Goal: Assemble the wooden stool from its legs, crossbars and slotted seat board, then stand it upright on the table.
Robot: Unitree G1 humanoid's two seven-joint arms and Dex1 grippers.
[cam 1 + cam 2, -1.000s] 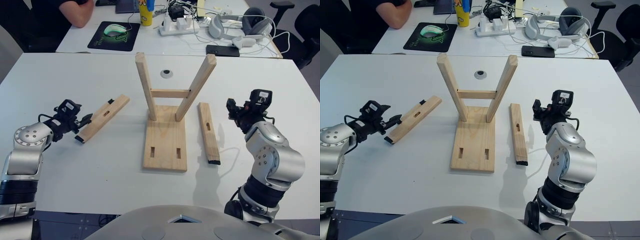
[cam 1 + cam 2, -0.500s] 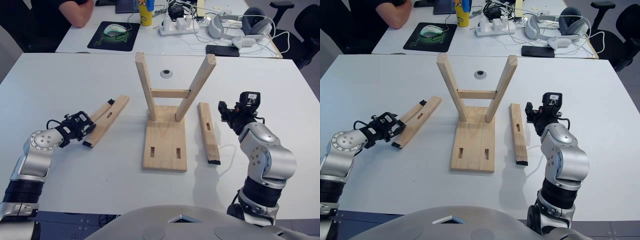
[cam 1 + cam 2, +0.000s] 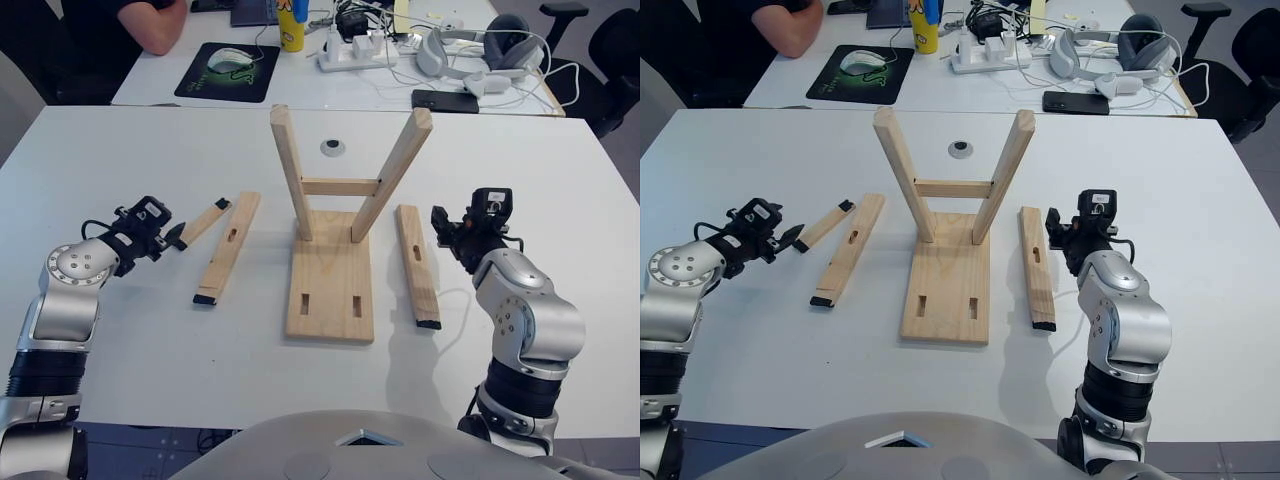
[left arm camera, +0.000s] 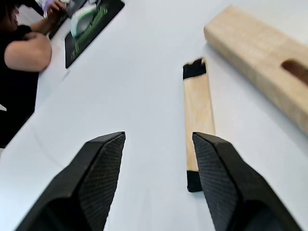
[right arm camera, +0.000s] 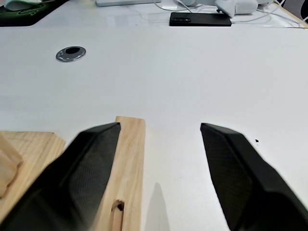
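Observation:
The slotted seat board lies flat mid-table. Two legs stand up from its far end, joined by a crossbar. One loose slotted leg lies left of the board, another right of it. A short crossbar with black ends lies left of the left leg. My left gripper is open and empty, its fingertips just short of that crossbar. My right gripper is open and empty beside the right leg's far end.
A round cable grommet sits in the table behind the standing legs. A second desk beyond holds a mouse pad, a phone and headphones. Bare table lies on both outer sides.
The left gripper pushed the left leg's near end toward the board, swinging it away from the short crossbar, then drew back. The right gripper shifted left toward the right leg.

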